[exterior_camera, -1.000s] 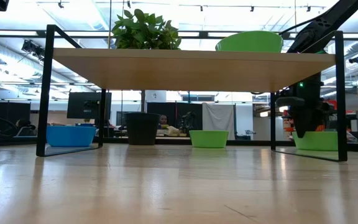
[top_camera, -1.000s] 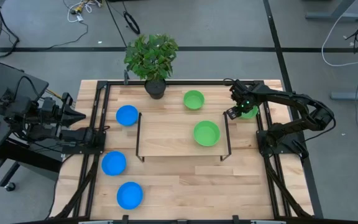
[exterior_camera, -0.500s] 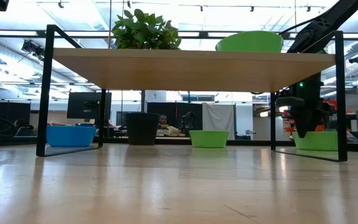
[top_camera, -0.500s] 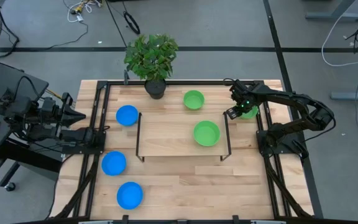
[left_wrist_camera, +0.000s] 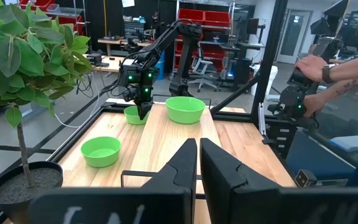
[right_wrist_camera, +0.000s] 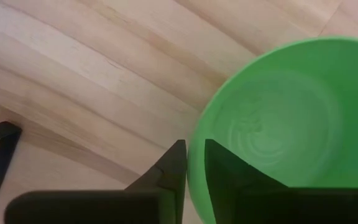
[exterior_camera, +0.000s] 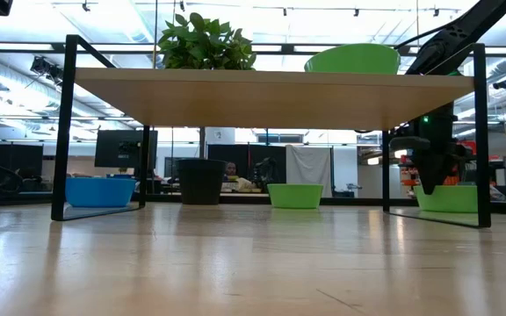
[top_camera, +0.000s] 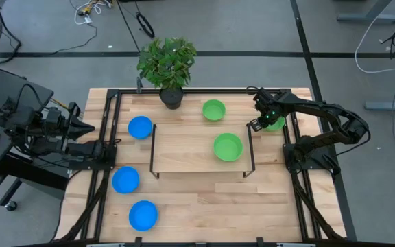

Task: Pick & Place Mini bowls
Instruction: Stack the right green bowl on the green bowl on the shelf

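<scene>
No brand or readable writing appears on the bowls or the arms. The right gripper [top_camera: 260,123] stands over the rim of a green mini bowl [top_camera: 275,123] at the table's [top_camera: 204,199] far right; its two fingers [right_wrist_camera: 166,174] are close together with the bowl's edge between them, and it seems they pinch the rim. A second green bowl [top_camera: 228,147] sits on the low wooden shelf [top_camera: 184,154], a third [top_camera: 213,110] behind it near the potted plant [top_camera: 167,62]. Three blue bowls [top_camera: 140,127] lie on the left side. The left gripper [left_wrist_camera: 199,163] waits at the left edge, its fingers nearly together and empty. The table is light wood; behind is a workshop with red shelving.
</scene>
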Motion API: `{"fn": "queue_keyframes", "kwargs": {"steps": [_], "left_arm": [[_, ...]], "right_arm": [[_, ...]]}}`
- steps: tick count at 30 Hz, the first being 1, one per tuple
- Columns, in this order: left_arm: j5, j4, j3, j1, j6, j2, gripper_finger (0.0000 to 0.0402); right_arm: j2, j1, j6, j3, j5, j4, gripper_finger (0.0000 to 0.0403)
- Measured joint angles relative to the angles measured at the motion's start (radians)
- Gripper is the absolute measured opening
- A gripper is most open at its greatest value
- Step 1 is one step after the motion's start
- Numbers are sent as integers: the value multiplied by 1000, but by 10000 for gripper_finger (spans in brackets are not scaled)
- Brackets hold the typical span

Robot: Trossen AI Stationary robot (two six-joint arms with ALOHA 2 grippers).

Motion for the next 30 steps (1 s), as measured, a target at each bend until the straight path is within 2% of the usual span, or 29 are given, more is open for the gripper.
{"fn": "queue_keyframes", "kwargs": {"steps": [12, 19, 30], "left_arm": [[0, 0, 0, 0, 0, 0, 23], [0, 0, 0, 0, 0, 0, 23], [0, 0, 0, 0, 0, 0, 23]], "right_arm": [[-2, 0, 5, 1, 6, 0, 7], [-10, 9, -9, 1, 7, -7, 3], [-127, 40, -70, 142, -1, -205, 1]]}}
